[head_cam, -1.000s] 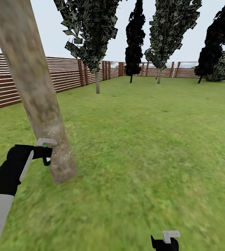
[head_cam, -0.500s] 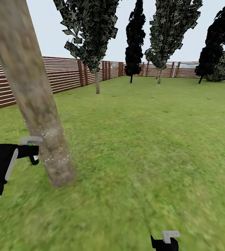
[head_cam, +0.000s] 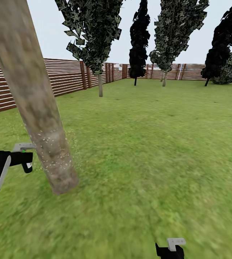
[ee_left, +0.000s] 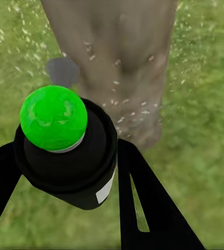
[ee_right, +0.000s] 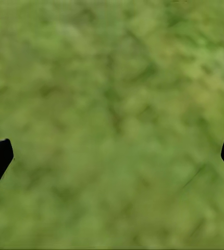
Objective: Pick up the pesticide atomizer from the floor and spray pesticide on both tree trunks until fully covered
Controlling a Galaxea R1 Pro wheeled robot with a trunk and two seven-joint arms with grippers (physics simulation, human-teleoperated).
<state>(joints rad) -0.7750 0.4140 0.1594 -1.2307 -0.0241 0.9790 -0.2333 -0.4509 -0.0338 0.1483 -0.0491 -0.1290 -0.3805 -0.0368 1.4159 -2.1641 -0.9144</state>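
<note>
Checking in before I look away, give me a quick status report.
Left gripper shut on atomizer, aimed at tree trunk. White pesticide specks on lower trunk only. Right gripper open over grass. Nothing in the way.

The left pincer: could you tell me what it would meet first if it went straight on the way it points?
Most likely the tree trunk, which stands just beyond the atomizer that the left pincer holds; the gap is hard to judge.

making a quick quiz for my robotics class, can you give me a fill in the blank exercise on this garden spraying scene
1. The left gripper holds a black atomizer with a ____ top.
2. White specks dot the ____ part of the near tree trunk.
3. The right gripper is open over bare ____.
4. Behind the lawn runs a brown slatted ____.

Missing words: green; lower; grass; fence
</note>
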